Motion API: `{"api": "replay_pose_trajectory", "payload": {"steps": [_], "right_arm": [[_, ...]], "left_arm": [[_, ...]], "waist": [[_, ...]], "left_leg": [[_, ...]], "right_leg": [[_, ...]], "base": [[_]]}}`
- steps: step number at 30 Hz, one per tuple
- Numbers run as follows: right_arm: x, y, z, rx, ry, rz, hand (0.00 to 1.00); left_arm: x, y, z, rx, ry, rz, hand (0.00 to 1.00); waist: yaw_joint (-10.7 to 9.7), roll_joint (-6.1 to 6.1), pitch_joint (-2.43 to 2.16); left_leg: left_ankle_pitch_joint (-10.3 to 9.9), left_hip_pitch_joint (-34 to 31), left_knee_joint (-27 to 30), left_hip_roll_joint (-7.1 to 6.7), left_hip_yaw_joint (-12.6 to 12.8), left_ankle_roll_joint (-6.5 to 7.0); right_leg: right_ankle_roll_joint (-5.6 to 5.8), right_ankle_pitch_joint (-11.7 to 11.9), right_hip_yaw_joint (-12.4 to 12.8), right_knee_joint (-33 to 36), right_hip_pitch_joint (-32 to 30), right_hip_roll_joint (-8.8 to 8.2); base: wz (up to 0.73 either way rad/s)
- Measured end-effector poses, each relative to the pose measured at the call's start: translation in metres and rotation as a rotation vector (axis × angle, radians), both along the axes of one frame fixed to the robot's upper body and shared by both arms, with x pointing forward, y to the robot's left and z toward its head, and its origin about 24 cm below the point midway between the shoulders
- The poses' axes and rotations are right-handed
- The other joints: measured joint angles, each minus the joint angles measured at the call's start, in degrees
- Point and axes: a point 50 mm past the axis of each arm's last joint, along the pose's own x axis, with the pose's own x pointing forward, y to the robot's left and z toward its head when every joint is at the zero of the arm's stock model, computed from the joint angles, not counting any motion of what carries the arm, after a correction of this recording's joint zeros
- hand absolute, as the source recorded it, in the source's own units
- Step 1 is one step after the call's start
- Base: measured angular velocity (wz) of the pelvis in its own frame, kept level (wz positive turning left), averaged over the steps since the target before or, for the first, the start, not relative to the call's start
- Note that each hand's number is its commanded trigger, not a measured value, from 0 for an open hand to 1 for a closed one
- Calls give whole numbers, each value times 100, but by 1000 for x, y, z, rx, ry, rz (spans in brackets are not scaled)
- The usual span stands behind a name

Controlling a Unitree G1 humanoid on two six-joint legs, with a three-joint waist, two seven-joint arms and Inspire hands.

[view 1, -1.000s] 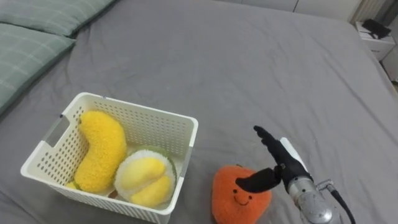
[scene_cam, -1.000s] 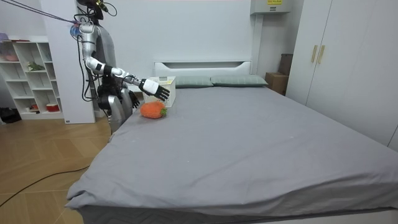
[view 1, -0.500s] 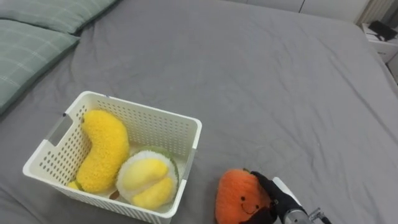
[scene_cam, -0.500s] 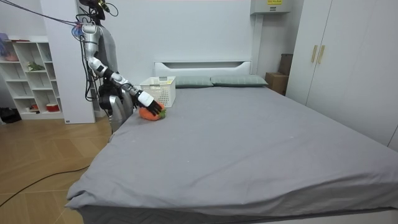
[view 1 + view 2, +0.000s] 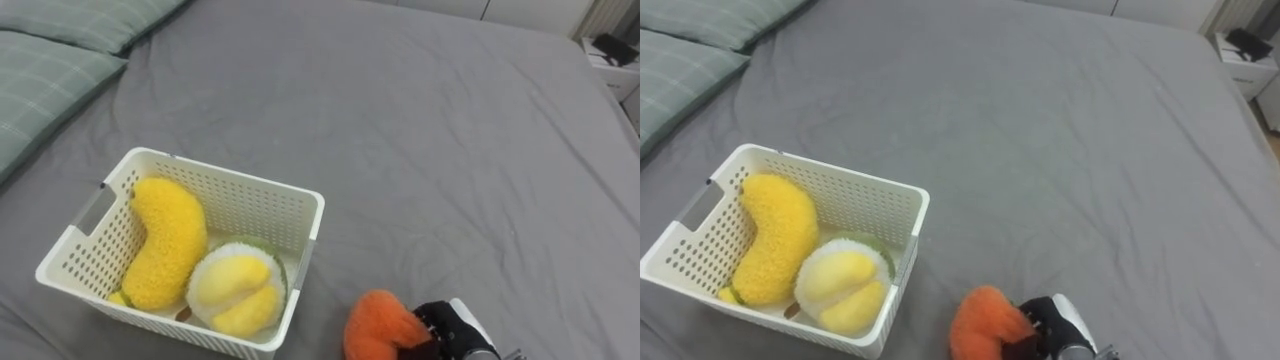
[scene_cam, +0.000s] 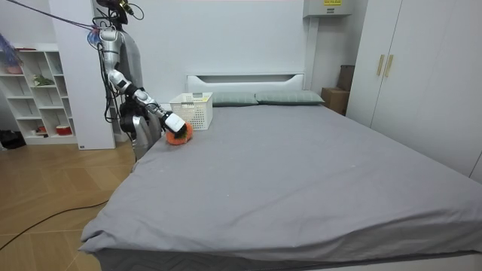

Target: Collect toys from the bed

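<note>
At the bed's (image 5: pixel 450 120) near edge, beside the basket (image 5: pixel 225 174) of yellow toys (image 5: pixel 165 240), the right hand (image 5: pixel 458 330), spread open a second ago, now is closing on the orange toy (image 5: pixel 378 322), so lifting looks next.

Basket (image 5: pixel 250 205) on bed (image 5: pixel 420 130), front left of me. Banana toy (image 5: pixel 165 240) in basket's left half, round toy (image 5: pixel 238 290) in its near right corner, the two touching. Stuffed toy (image 5: pixel 378 322) on bed just right of basket, nearer me. My right hand (image 5: pixel 455 335) at its right side, fingers curled round it. Pillows (image 5: pixel 50 70) far left.
</note>
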Motion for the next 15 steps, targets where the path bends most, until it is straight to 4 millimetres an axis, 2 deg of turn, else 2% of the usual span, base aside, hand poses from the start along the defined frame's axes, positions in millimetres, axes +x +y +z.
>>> {"api": "replay_pose_trajectory", "payload": {"steps": [15], "right_arm": [[5, 6, 4, 32, -11, 17, 100]], "left_arm": [[1, 0, 0, -21, -6, 0, 0]], "waist": [[14, -10, -7]], "left_leg": [[-3, -19, 4, -5, -2, 2]], "right_leg": [[5, -1, 4, -53, 0, 3]], "base": [[0]]}}
